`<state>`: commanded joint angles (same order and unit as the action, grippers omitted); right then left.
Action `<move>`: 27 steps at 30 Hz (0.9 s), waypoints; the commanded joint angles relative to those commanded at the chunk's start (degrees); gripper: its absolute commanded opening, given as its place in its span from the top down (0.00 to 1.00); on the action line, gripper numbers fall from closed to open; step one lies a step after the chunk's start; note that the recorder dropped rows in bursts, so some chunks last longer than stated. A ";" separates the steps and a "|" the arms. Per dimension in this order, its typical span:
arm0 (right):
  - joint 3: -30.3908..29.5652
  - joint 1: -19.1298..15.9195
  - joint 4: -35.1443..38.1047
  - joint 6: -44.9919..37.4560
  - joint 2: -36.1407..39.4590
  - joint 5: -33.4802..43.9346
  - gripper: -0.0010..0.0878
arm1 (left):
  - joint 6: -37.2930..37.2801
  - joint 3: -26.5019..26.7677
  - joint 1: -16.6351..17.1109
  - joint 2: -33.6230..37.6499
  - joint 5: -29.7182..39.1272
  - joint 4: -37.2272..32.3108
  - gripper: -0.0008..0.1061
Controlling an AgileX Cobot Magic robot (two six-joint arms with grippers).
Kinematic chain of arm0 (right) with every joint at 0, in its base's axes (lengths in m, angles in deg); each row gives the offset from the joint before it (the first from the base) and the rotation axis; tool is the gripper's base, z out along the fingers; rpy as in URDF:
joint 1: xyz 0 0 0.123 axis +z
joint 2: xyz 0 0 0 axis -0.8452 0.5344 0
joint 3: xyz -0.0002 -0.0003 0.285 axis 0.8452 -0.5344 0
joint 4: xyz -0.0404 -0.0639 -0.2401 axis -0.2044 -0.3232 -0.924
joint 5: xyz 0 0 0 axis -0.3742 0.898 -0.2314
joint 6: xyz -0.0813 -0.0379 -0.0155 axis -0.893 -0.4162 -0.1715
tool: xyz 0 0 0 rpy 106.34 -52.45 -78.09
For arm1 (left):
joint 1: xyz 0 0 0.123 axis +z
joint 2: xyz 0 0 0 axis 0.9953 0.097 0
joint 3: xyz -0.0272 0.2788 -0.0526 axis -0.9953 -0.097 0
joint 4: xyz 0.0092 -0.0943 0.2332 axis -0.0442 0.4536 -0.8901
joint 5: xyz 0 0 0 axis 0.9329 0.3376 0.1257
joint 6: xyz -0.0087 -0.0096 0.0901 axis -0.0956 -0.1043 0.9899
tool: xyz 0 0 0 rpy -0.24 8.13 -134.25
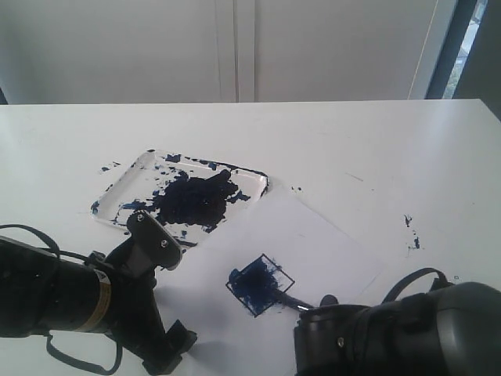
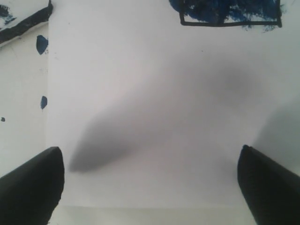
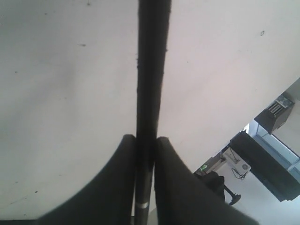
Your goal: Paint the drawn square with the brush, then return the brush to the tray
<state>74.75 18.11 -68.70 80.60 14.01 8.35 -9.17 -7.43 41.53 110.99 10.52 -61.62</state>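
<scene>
Pinching brush (image 3: 152, 70), right end effector (image 3: 146, 140) beside drawn square (image 1: 261, 283)

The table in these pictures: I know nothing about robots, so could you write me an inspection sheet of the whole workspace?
Surface: white table with a white paper sheet lying on it.
Job's things: drawn square partly smeared blue; brush held, tip at the square; tray blotched with dark paint, no brush in it.
Clutter: paint splatters on the table near the tray and towards the right.
Grippers: left gripper open, empty, above the paper; right gripper shut on the brush.
Cables: black cable loop by the left arm, another by the right.
Surroundings: pale wall behind; window strip at far right.
</scene>
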 joint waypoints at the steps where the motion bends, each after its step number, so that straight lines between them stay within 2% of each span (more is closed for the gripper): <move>1: 0.00 0.33 0.30 0.00 0.00 0.00 0.99 | 0.00 0.00 0.00 0.00 0.00 0.00 0.01; 4: 0.00 0.84 -0.41 0.18 0.00 0.00 0.99 | 0.00 0.00 0.00 0.00 0.00 0.00 0.01; 9: 0.00 0.62 -5.62 1.71 0.00 0.00 0.99 | 0.00 0.00 0.00 0.00 0.00 0.00 0.01; 14: 0.05 -0.55 -8.18 4.36 -0.09 0.00 0.99 | 0.00 0.00 0.00 0.00 0.00 0.00 0.01; 20: 5.67 -0.55 -9.01 6.25 -1.39 0.00 0.99 | 0.00 0.00 0.00 0.00 0.00 0.00 0.01; 23: 8.48 -0.95 -6.89 6.85 -2.53 0.00 0.99 | 0.00 0.00 0.00 0.00 0.00 0.00 0.01; 27: 9.95 -4.13 0.46 6.11 -4.61 -1.66 0.99 | 0.00 0.00 0.00 0.00 0.00 0.00 0.01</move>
<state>84.70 13.98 -68.23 86.71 9.40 6.69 -9.17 -7.43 41.53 110.99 10.52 -61.62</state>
